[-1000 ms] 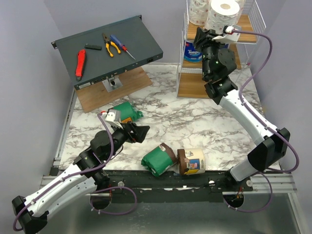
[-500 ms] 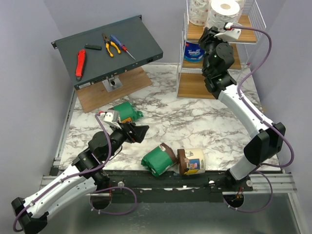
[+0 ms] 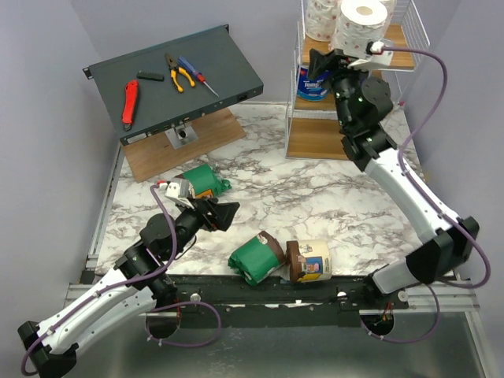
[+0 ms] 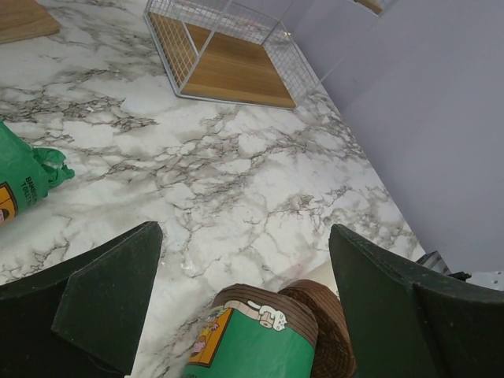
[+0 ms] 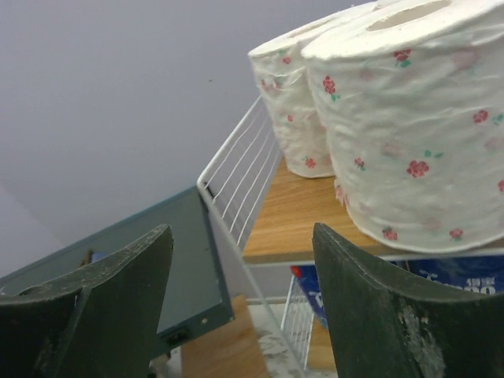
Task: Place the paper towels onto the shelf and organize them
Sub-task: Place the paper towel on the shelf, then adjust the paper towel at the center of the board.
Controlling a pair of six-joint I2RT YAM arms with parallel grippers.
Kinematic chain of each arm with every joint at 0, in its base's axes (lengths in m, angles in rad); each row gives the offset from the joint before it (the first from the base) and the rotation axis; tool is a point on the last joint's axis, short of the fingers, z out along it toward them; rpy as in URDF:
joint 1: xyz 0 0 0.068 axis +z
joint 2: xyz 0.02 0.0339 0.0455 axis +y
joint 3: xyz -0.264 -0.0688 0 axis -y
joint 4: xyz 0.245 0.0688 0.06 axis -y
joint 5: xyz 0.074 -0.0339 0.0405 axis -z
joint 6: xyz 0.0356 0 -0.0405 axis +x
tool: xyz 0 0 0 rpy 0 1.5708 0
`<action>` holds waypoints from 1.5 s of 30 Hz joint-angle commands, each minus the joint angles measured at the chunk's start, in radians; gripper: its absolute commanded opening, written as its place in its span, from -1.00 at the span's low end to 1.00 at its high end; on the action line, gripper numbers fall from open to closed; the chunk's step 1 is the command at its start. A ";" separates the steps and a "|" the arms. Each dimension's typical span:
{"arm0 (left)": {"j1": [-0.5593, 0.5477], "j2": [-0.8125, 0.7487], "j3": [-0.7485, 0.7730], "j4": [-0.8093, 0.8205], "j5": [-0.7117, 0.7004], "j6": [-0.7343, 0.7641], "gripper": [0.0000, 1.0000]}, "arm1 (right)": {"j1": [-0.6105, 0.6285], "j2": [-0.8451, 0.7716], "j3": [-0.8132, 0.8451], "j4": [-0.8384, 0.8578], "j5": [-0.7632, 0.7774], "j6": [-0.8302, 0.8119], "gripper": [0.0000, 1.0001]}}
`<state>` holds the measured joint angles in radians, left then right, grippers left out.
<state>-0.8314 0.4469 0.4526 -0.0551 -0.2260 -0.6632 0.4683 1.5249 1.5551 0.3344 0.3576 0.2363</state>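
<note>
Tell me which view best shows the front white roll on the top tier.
Right wrist: the front white roll, close up, pink speckles clear. Top external shows it small, from above. Left wrist misses it.

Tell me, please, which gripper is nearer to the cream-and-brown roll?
Left. The left gripper hangs over the table just left of the cream-and-brown roll; the right gripper is far off, beside the shelf's top tier.
</note>
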 commanded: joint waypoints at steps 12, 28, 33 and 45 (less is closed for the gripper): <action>0.001 0.018 0.044 -0.053 -0.074 0.004 0.88 | 0.006 -0.442 -0.393 -0.406 -0.411 0.348 0.68; 0.003 0.083 0.070 -0.273 -0.208 -0.079 0.97 | 0.006 -0.626 -0.827 -0.577 -0.192 0.579 0.96; 0.004 0.031 0.019 -0.252 -0.162 -0.124 0.97 | 0.005 -0.655 -0.937 -0.540 -0.181 0.625 1.00; 0.011 0.089 0.128 -0.432 0.077 -0.041 0.97 | 0.006 -0.700 -1.056 -0.407 -0.568 0.490 0.96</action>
<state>-0.8257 0.5266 0.5003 -0.3729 -0.2733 -0.7368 0.4702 0.8570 0.5327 -0.1509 -0.0635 0.7670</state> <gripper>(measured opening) 0.985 0.986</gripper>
